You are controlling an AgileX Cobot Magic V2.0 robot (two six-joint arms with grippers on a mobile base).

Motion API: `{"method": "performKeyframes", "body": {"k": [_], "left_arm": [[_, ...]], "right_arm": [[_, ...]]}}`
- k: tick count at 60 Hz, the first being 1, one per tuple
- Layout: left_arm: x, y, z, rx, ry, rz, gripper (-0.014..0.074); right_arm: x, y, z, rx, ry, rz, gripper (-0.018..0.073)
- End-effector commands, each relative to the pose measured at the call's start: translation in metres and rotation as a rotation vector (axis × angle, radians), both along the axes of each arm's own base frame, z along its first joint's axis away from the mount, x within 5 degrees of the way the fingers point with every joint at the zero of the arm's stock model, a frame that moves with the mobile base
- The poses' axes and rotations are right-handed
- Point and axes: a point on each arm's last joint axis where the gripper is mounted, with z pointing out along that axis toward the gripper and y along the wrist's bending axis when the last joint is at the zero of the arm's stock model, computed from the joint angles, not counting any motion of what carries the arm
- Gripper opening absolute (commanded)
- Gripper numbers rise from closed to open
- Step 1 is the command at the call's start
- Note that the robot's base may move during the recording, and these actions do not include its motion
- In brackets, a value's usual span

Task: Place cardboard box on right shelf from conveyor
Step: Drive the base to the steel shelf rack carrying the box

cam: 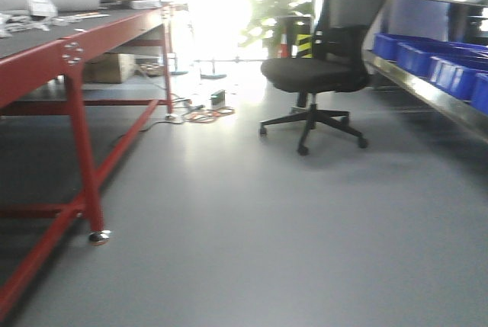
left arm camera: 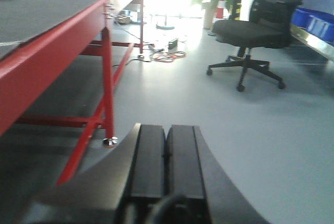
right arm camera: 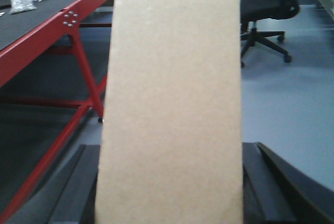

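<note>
A plain tan-brown, elongated cardboard box (right arm camera: 169, 104) fills the middle of the right wrist view, standing lengthwise and clamped between the dark right fingers (right arm camera: 78, 187), one on each long side. It is in the air over the grey floor (cam: 229, 228), neither on the belt nor on the shelf.

To its left runs the conveyor (cam: 38, 68), a dark grey textured surface on a glossy red frame and legs, with a clear plastic bag (right arm camera: 21, 2) and small clutter lying at its far end. To the right, well apart from the box, the shiny stainless-steel shelf (cam: 427, 91) shows its flat front rail, with blue plastic bins (cam: 427, 56) sitting on it.

A black mesh-backed office chair (cam: 320, 68) on castors stands on the floor just beside the shelf's rail. Orange and dark cables (cam: 206, 113) lie on the floor near the conveyor's far leg.

The black left fingers (left arm camera: 148, 166) are pressed together with nothing between them, low beside the conveyor.
</note>
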Motion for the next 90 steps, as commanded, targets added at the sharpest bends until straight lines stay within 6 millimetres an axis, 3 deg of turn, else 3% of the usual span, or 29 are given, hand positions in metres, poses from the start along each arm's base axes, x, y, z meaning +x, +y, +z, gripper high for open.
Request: {"method": "performKeyframes", "body": {"k": [1, 90], "left_arm": [[-0.0006, 0.0003, 0.0057, -0.010, -0.090, 0.001, -0.0116], [-0.0006, 0.0002, 0.0052, -0.010, -0.090, -0.001, -0.0116]], "right_arm": [[0.0009, 0.0001, 0.0159, 0.003, -0.118, 0.001, 0.0158], [0.0013, 0.0003, 0.0158, 0.002, -0.117, 0.001, 0.0158]]}}
